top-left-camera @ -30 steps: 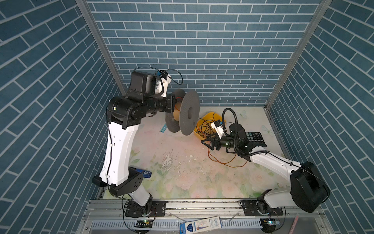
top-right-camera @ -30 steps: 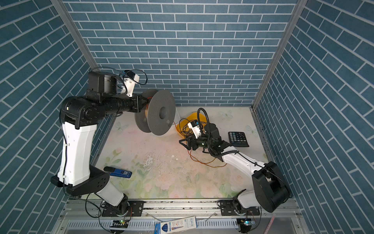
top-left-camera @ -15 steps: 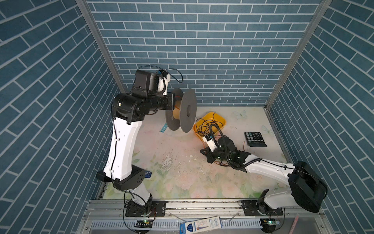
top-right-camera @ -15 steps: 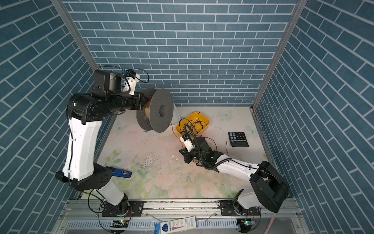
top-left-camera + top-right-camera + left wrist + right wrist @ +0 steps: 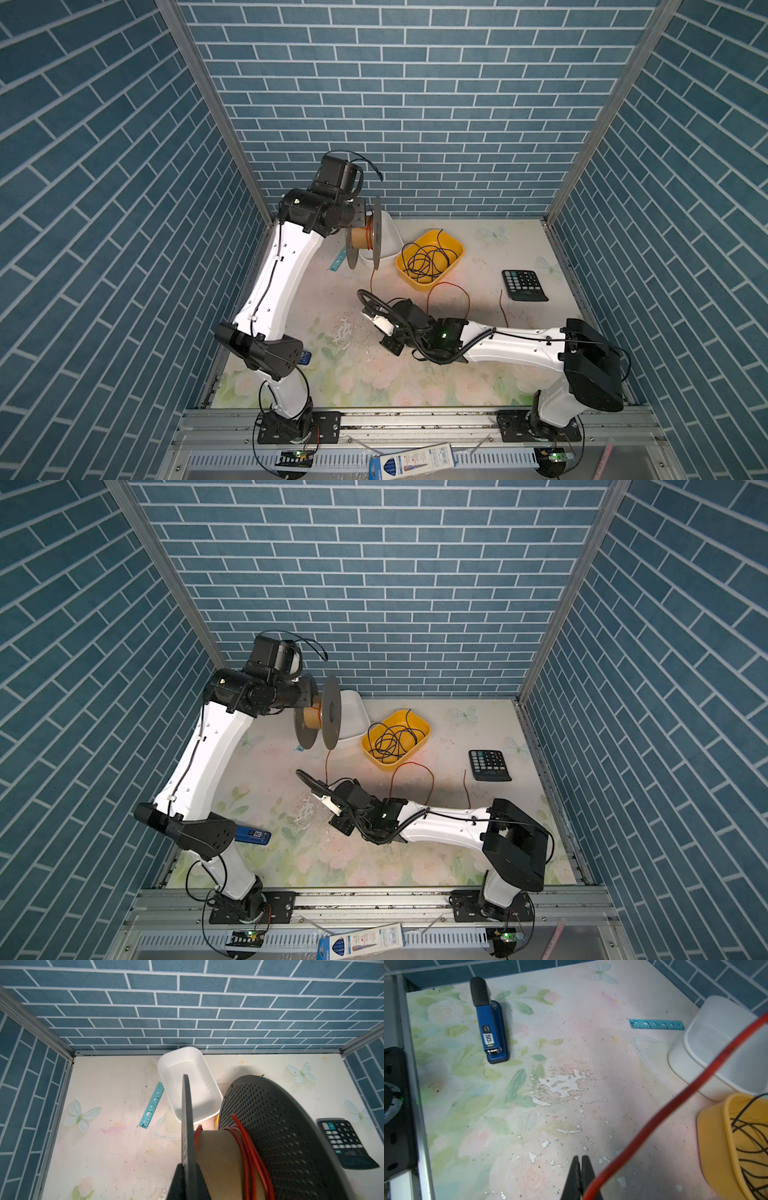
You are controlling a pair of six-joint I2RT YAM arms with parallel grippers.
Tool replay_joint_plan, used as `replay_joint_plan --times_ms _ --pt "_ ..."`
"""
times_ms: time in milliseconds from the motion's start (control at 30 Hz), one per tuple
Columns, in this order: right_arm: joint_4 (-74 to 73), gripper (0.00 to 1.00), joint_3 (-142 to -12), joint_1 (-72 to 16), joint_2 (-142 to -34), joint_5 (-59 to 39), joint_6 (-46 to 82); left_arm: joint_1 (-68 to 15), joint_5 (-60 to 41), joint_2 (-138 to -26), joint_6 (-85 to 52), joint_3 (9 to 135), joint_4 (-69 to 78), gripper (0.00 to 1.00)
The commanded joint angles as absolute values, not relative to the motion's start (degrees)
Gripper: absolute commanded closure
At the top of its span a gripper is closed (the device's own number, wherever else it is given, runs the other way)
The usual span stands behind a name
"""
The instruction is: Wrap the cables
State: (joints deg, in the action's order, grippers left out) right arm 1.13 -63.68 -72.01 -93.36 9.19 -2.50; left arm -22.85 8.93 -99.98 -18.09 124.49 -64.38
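R hand (image 5: 580, 1162) low over surface (image 5: 332, 299), fingers pressed together; orange cable (image 5: 683, 1091) runs just beside it, loops on surface, rises to spool (image 5: 376, 232). L hand (image 5: 358, 212) pinching raised spool nr back wall.

Spool (image 5: 220, 1157) running off the left wrist view's bottom edge. Cable (image 5: 654, 1124) blurring near the right wrist lens. Right pincer (image 5: 580, 1161) getting cropped at the frame edge, pinch on cable not showing. Yellow bin (image 5: 716, 1147) getting cropped too. Stapler (image 5: 306, 357) mostly hiding under left arm.
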Motion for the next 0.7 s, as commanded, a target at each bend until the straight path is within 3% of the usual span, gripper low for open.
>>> replay_joint_plan --times_ms 0,300,667 --pt "3.7 1.0 -69.0 -72.8 -93.0 10.8 -8.9 -22.9 12.9 -98.7 -19.6 120.6 -54.7 1.0" --pt "8.7 1.0 -75.2 -71.9 -85.0 13.9 -13.2 -26.6 21.0 -94.6 -15.6 105.0 -51.1 1.0" --pt "9.6 1.0 -77.1 -58.5 -81.7 11.1 -12.1 -32.4 19.6 -85.5 -11.4 93.0 -55.2 1.0"
